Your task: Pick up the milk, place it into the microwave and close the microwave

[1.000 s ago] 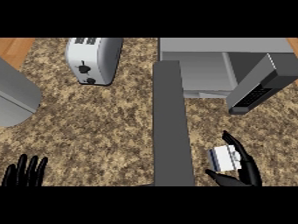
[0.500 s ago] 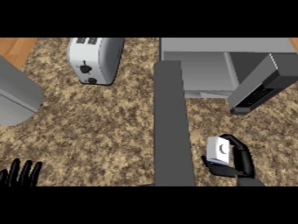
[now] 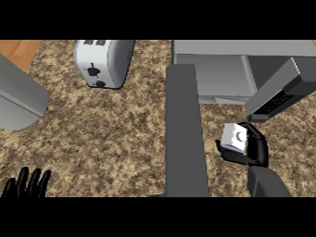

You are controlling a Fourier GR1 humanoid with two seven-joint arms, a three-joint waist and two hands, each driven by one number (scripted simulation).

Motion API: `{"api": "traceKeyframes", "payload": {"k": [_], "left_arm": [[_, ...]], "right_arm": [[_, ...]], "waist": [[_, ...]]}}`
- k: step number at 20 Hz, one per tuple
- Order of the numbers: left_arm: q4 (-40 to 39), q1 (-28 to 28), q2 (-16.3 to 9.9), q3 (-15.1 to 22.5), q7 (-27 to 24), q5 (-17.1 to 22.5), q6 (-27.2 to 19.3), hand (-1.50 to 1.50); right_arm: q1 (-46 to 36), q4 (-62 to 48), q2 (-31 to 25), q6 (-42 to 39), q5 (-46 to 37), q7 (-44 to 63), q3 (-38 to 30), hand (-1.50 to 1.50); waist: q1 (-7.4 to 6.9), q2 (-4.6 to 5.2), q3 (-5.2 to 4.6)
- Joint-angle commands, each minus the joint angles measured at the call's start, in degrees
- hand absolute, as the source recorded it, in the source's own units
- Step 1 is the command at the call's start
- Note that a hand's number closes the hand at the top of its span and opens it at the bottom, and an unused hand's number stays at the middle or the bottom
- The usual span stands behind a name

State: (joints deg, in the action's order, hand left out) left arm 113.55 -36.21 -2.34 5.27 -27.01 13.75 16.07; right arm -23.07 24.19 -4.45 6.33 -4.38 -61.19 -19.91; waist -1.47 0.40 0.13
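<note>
At about eight o'clock in the head view, the left hand (image 3: 28, 183) is seen low by the edge, with its fingers straight up and open. It is resting and nothing is held in it. At eleven o'clock a toaster (image 3: 104, 62) is laid on the speckled counter (image 3: 105, 134), well away from the work. Nothing there is in the way.

Down the middle, a long grey bar (image 3: 185, 134) is seen. It looks like the edge of the open microwave door, though that cannot be told for sure. It stands just to the left of the milk, so the carton could be bumped on it if the hand is swung that way.

At about four o'clock the milk (image 3: 235, 137) is held up off the counter. The fingers of the right hand (image 3: 250, 149) are curled round it from behind and below. Much of the carton is hidden, so how well it is seated cannot be seen; it could tip or slide out if it is tilted on the way.

At one o'clock the microwave (image 3: 242, 69) is seen, with a dark slanted panel (image 3: 287, 90) near the milk. The carton could be knocked on that panel or on the rim of the opening if it is lifted too straight. The door is not yet closed.
</note>
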Motion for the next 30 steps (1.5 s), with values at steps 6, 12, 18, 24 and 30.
{"api": "traceKeyframes", "payload": {"k": [6, 12, 18, 24, 30], "left_arm": [[-2.1, 0.4, -1.6, -2.6, -0.7, 2.8, 2.6, -1.50], [4.7, -6.0, 1.0, 1.5, -0.5, -0.2, 1.1, -1.50], [-1.2, -1.1, 0.3, 0.7, -0.7, -0.5, 2.2, -1.50], [2.4, -4.1, 2.3, 4.2, -1.3, -2.1, -0.9, -1.50], [3.6, -3.6, 1.0, -0.4, 1.2, 1.6, -0.2, -1.50]], "right_arm": [[-3.5, -2.9, 0.0, 2.7, 1.7, -6.7, -2.4, 1.50], [4.5, 10.3, 2.5, 2.5, 1.7, -1.6, 1.5, 1.50], [14.7, 31.4, 3.7, 2.9, 0.7, 11.2, 7.9, 1.50], [29.0, 51.0, 2.7, -4.1, 2.1, 18.8, 14.1, 1.50], [30.5, 61.1, 4.4, -5.6, 12.1, 25.9, 20.6, 1.50]], "waist": [[0.54, -0.22, -0.07], [1.53, -0.69, -0.16], [1.86, -0.65, -0.20], [2.11, -0.74, -0.21], [1.72, -0.59, -0.15]]}}
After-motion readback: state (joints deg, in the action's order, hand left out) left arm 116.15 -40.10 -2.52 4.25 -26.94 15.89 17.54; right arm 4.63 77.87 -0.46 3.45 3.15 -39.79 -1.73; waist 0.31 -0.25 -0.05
